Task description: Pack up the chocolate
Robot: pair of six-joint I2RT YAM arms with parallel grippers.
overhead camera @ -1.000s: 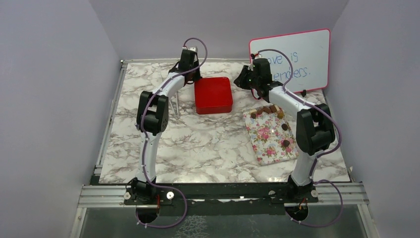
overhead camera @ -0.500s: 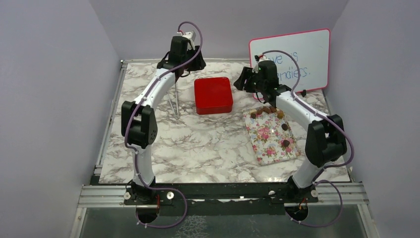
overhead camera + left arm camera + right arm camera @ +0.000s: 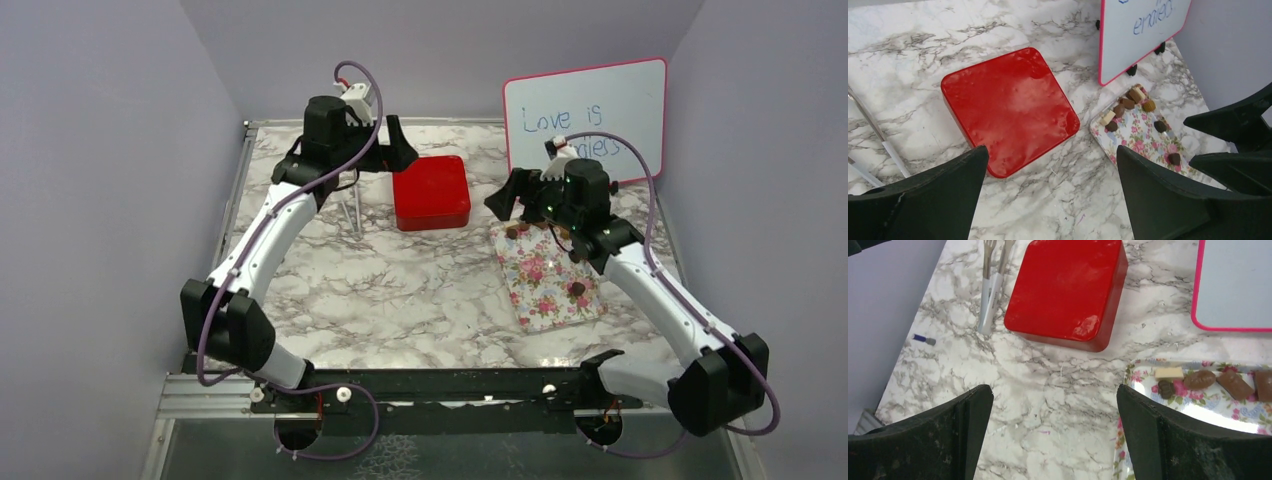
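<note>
Several chocolates (image 3: pixel 1127 103) on floral tray (image 3: pixel 1141 141); red box (image 3: pixel 1009 107) beside

Overhead rear; wrists (oblique) share red box (image 3: pixel 1008 107), chocolate (image 3: pixel 1127 103).

Whiteboard (image 3: pixel 590 115), white-handled utensils (image 3: pixel 986 305) on marble table (image 3: pixel 400 290)

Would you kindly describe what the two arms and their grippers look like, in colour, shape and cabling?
The left arm and right arm each have slim white links joined by chunky black joint housings, with a purple cable looped along the outside. The left gripper and right gripper each carry two matt black, wedge-shaped fingers that taper towards the tips.
</note>
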